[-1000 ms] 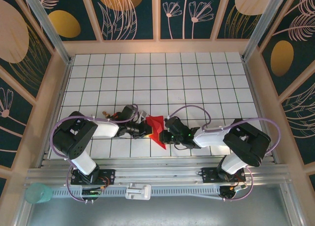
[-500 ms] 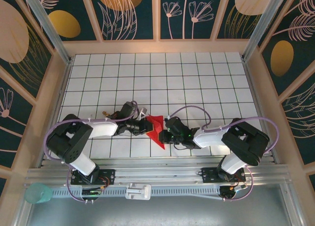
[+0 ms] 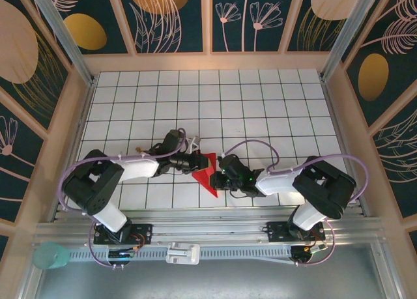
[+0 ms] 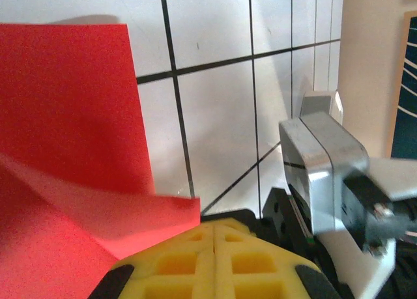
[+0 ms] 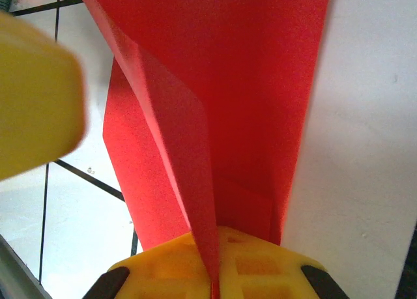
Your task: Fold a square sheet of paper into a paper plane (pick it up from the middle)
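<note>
creased bright red paper sheet [image 3: 206, 170]
right end effector [image 5: 212, 276] clamps its fold; left end effector [image 4: 215, 250] closed beside it

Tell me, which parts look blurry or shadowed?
Right wrist view: the red paper is crisp, but a yellow blob at upper left is badly out of focus. Left wrist view: the paper throws a soft shadow on the tiles; the silver block smears toward its near end. Top external view: evenly lit, sharp.
</note>
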`<state>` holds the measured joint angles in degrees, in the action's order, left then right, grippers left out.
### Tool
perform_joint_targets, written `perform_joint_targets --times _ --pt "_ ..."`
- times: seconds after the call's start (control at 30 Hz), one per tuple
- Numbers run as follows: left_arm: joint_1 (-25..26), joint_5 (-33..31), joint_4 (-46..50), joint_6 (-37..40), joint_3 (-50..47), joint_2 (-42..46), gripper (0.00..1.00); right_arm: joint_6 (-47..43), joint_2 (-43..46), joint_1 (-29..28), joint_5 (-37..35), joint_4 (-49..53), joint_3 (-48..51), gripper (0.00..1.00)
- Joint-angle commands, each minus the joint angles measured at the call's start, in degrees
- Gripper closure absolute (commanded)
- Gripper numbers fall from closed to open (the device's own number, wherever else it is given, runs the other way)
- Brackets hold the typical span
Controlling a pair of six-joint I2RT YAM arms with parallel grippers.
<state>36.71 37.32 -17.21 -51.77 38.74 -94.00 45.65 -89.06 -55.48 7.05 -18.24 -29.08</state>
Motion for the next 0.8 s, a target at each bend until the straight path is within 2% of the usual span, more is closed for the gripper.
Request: perform_joint_targets --times 0.0,0.3,0.77 --pt "0.12 1.88 -3.3 -0.91 1.9 -2.22 0.94 0.79 -1.97 0.2 0.33 2.0 1.66 0.91" --pt "0.12 0.69 -3.51 -0.04 1.95 -6.6 0.94 0.76 -1.39 0.2 0.16 2.33 1.65 0.89" --pt "-0.7 -0.04 -2.92 1.47 2.05 -8.54 0.94 0.87 -0.66 0.17 0.07 2.55 1.83 0.88"
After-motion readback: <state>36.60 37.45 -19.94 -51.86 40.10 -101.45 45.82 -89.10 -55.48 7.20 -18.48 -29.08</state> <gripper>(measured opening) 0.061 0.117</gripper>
